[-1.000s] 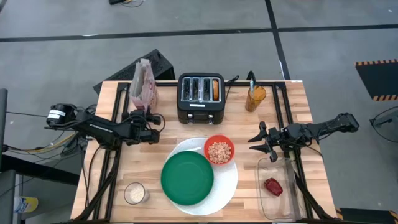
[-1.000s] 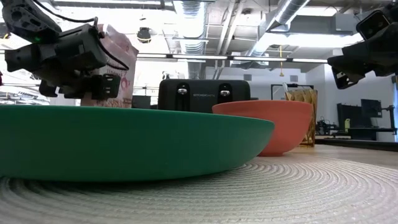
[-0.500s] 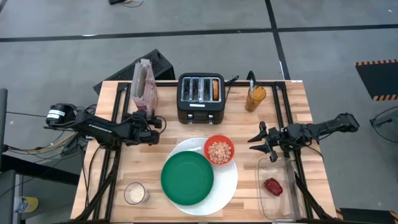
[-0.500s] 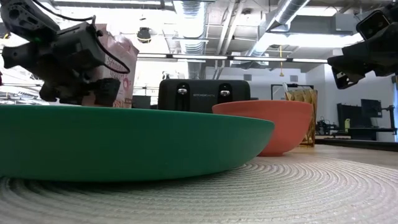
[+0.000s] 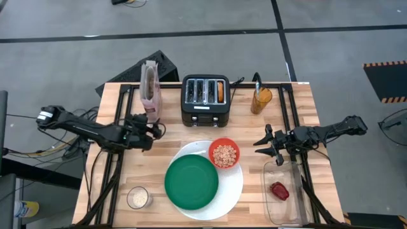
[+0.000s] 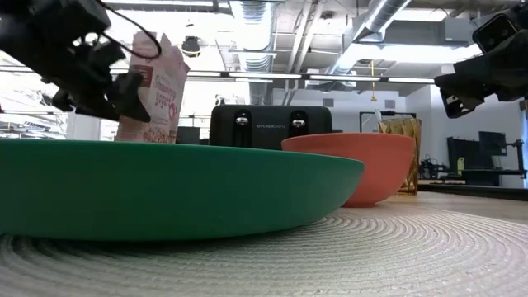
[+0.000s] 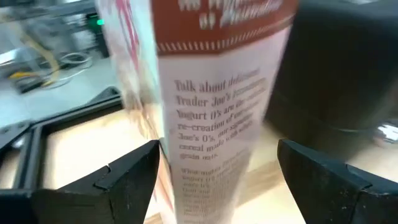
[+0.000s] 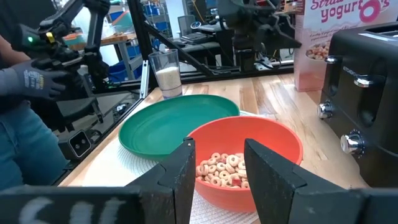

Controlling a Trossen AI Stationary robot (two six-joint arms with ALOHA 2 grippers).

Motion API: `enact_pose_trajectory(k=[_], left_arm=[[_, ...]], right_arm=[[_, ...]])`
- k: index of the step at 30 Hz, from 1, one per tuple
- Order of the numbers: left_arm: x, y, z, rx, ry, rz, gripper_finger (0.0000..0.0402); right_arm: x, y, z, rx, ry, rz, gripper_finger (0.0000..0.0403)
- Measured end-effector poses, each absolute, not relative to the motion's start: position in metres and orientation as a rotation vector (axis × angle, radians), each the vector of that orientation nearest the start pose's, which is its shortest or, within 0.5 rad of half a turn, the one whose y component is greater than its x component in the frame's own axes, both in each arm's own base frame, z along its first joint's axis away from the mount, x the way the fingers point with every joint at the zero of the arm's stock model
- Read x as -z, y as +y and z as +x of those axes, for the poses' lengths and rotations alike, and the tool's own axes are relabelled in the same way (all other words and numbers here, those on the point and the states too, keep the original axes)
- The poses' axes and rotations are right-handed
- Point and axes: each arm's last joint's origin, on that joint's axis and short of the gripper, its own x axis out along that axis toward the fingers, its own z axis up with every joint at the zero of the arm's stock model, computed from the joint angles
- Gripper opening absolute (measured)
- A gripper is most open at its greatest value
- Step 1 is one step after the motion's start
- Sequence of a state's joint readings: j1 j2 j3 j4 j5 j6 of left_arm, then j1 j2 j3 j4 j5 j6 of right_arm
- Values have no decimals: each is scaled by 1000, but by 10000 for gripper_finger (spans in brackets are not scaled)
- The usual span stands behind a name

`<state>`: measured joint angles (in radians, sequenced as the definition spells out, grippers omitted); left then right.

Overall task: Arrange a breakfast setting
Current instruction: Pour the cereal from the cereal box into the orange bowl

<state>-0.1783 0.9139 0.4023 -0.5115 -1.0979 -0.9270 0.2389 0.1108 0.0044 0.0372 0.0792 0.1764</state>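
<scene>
Left end effector (image 5: 147,130) open, empty, fingers either side of the cereal box (image 5: 149,89); right end effector (image 5: 272,152) open, empty, just behind the tub (image 5: 270,203); green plate (image 5: 191,181) on white placemat (image 5: 232,187), red bowl (image 5: 224,153) beside it.

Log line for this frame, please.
left gripper: open, near cereal box | right gripper: open, behind tub | red bowl: cereal

Pale wooden tabletop (image 5: 292,108) with visible grain, matt green plate (image 5: 191,181), glossy black toaster (image 5: 205,100), printed paper cereal box (image 5: 149,86), clear plastic tub (image 5: 285,203).
</scene>
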Motion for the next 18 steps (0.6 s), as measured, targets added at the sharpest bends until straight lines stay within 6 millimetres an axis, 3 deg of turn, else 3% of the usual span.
enact_pose_trajectory(k=[9,18], left_arm=[[-199,1,129,-1007,331,-181,311],[-201,1,117,-898,394,-259,311]], right_arm=[[-160,22,102,-153,82,165,157],[-160,22,102,-153,82,165,157]])
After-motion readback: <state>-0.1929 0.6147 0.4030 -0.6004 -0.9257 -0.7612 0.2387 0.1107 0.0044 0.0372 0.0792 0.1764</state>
